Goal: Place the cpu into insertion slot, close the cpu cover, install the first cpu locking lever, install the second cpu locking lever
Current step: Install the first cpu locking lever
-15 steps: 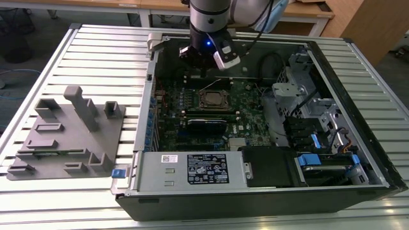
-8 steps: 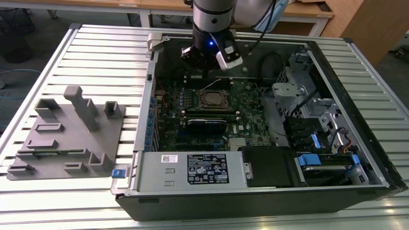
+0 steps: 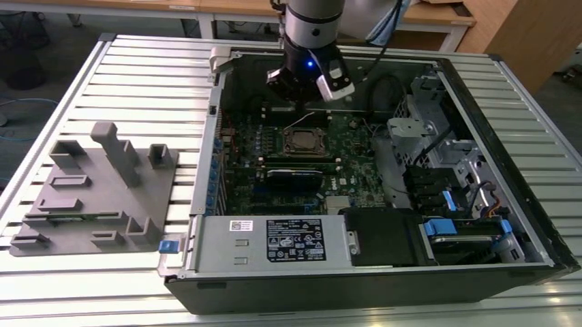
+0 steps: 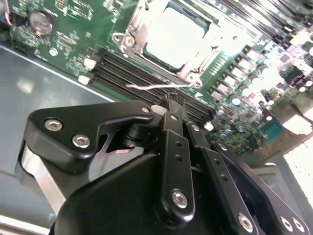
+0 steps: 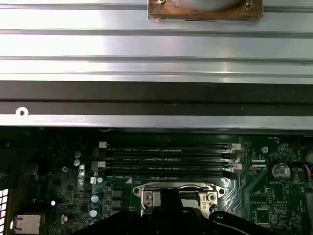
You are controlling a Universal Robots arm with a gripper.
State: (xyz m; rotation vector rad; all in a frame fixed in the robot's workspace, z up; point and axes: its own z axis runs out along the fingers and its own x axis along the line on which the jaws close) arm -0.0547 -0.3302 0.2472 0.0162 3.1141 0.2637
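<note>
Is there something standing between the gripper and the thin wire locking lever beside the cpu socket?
Nothing visible does. In the second wrist view the gripper hangs just by the locking lever, with only open air between them.

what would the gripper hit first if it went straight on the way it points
Probably the thin silver locking lever just ahead of the gripper, else the memory slots beneath it; depth is unclear.

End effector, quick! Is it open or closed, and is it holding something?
End effector: closed, its tip right next to the locking lever; it is holding nothing.
</note>
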